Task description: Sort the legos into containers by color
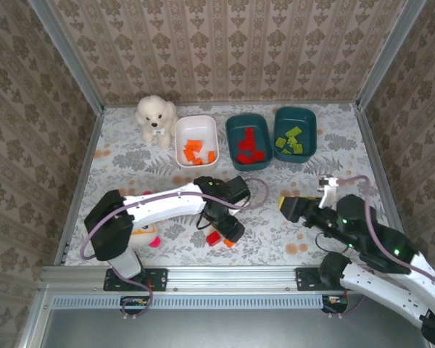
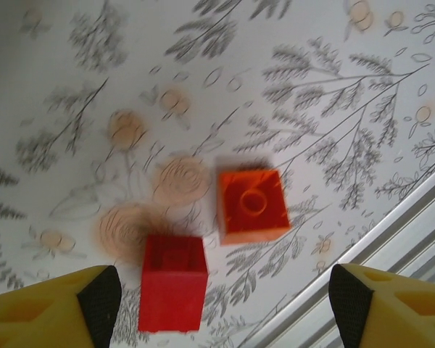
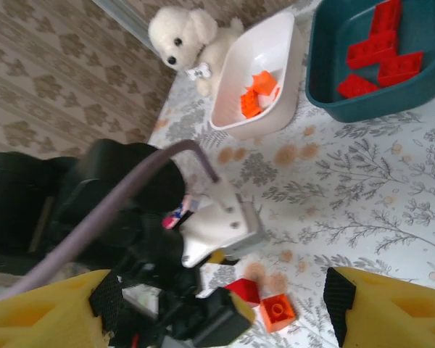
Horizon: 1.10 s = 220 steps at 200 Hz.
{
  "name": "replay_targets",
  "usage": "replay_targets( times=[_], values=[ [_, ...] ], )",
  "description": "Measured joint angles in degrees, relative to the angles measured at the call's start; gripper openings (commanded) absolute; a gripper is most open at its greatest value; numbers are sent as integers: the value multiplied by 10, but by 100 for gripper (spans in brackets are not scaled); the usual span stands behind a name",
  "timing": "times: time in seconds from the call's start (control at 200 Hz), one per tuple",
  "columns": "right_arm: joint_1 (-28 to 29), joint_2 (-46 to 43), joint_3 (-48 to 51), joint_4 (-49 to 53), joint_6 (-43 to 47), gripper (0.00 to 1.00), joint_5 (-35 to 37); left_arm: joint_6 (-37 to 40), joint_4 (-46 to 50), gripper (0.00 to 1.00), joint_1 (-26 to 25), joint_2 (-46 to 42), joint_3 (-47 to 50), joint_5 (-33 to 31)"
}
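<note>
A red lego [image 2: 172, 283] and an orange lego [image 2: 252, 205] lie side by side on the floral table near its front edge. My left gripper [image 2: 225, 308] hovers just above them, open, with the red one nearer its left finger. From above, the left gripper [image 1: 220, 229] sits over the red lego [image 1: 214, 238] and the orange lego [image 1: 230, 243]. My right gripper [image 1: 291, 208] is open and empty at the right; in its own view the right gripper [image 3: 223, 308] faces both bricks. At the back stand a white container [image 1: 181, 148] with orange legos, a teal container [image 1: 232, 134] with red ones and a teal container [image 1: 309, 130] with green ones.
A white plush dog [image 1: 156, 119] sits left of the white bin. A pink-and-white plush doll [image 1: 141, 235] lies under the left arm near the front left. A metal rail [image 1: 225, 275] runs along the near table edge, close to the two bricks.
</note>
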<state>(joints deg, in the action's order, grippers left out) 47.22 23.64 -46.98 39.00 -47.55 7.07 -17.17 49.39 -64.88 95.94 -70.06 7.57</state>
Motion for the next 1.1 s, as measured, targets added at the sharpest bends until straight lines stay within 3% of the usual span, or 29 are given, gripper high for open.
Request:
replay_targets(
  times=[0.17, 0.485, 1.1],
  values=[
    [-1, -27, -39, 69, -11, 80, 0, 22, 12, 79, -22, 68, -53, -17],
    [-1, -9, -47, 88, -22, 82, 0, 23, 37, 75, -33, 130, -62, -18],
    [-1, 29, -40, 73, -22, 84, -2, 7, 45, 39, -49, 174, -74, -26]
  ],
)
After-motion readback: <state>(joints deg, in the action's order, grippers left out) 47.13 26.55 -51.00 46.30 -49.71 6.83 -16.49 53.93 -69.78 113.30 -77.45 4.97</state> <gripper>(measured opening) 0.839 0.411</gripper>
